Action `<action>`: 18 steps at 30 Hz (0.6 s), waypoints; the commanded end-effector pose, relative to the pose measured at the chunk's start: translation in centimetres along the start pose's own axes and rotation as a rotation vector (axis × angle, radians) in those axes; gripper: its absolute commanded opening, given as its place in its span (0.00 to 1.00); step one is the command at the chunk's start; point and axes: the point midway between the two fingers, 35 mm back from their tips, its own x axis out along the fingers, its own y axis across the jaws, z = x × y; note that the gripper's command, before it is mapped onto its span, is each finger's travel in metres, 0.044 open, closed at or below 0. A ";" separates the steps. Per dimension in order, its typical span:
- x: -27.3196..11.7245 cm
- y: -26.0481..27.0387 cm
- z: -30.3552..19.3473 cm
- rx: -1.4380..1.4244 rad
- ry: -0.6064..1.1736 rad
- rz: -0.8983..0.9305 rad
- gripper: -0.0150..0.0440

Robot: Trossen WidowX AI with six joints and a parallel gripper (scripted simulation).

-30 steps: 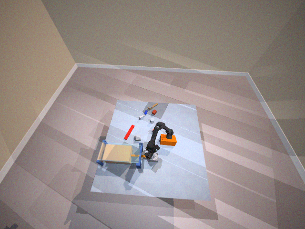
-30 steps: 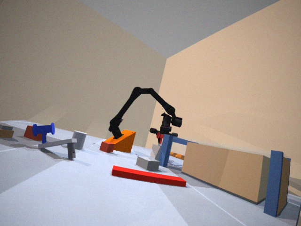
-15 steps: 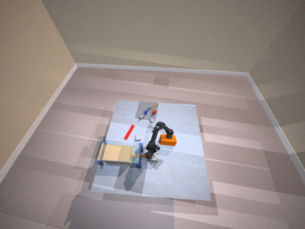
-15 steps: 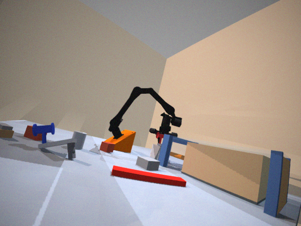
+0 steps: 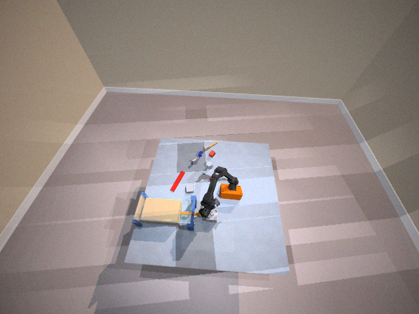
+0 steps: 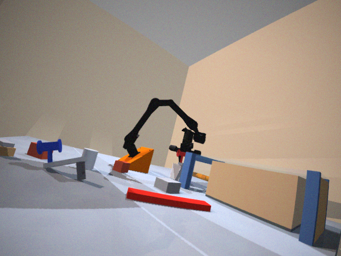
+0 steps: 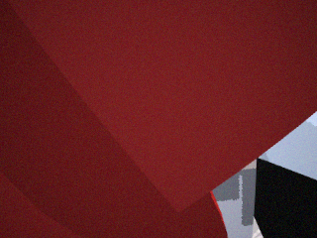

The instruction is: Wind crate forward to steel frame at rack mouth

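The tan crate [image 5: 160,210] [image 6: 250,192] sits flat inside the clear-panelled cubby. A gap shows between its front and the blue frame [image 5: 193,199] [image 6: 188,170] at the mouth. An orange strap [image 5: 188,213] [image 6: 201,176] runs from the crate through the frame to the pale winch [image 5: 213,216] [image 6: 175,171]. My gripper [image 5: 205,214] [image 6: 180,152] is shut on the red winch handle, which stands over the winch. The red handle [image 7: 188,89] fills most of the wrist view. The key and the winch's hole are hidden.
A red bar [image 5: 177,181] [image 6: 168,199] and a grey block [image 5: 189,188] [image 6: 167,185] lie beside the cubby. A grey angled tool [image 5: 193,160] [image 6: 66,161], a blue tool [image 5: 200,154] [image 6: 49,146] and red blocks lie farther off. The arm's orange base [image 5: 231,191] [image 6: 144,161] stands near the winch.
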 end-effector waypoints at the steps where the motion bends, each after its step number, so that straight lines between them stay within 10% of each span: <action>1: 0.4 0.2 0.0 -0.022 0.006 -0.003 0.25; 18: 0.3 0.4 0.0 -0.069 0.006 0.002 0.25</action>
